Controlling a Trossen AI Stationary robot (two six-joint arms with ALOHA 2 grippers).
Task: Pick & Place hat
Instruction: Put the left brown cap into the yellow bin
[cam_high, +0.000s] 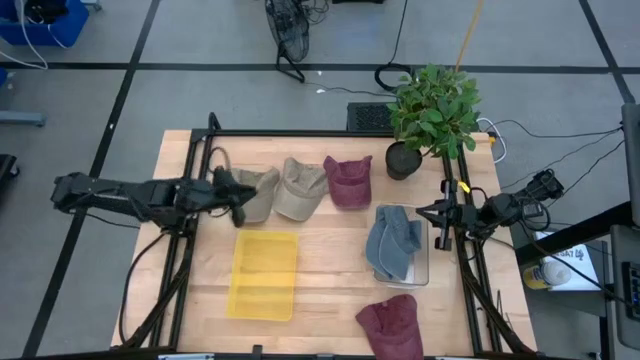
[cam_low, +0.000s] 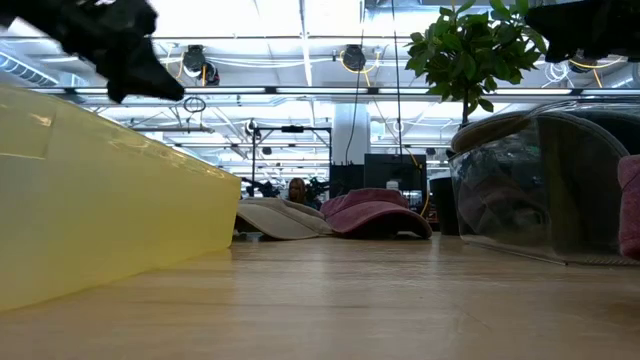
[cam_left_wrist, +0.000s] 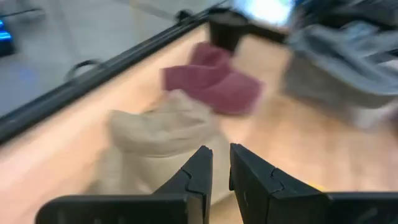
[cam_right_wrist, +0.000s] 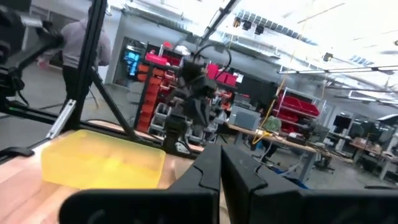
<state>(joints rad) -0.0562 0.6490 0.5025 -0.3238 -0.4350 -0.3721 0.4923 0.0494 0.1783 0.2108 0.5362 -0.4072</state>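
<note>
Left pincer (cam_high: 240, 203): fingers nearly pressed together with only a thin slit between them, pinching nothing; it hovers over the near edge of the tan hat.
Tan hat (cam_high: 256, 192): lies on the surface directly under and just ahead of the left pincer, first in a row with a beige hat (cam_high: 299, 187) and a maroon hat (cam_high: 348, 180) farther out in front.
Step in hand: judged to be the approach to a grasp on the tan hat; nothing is lifted yet.
Doing it well: the fingers should spread before coming down, then close on the soft crown or the brim edge, taking one layer of cloth and not the beige hat touching it.
Yellow tray (cam_high: 265, 274): just beside the left pincer, toward the front of the surface; likely the place to drop.
Right pincer (cam_high: 436, 212): waits at the far side, beside the clear bin (cam_high: 424, 262) holding a grey-blue hat (cam_high: 393, 242); fingers pressed together, holding nothing.
Edges: the black frame rail (cam_high: 300, 133) runs close behind the hat row; a potted plant (cam_high: 432, 110) stands past the maroon hat.
Open room: bare wood between tray and bin gives a free path.
</note>
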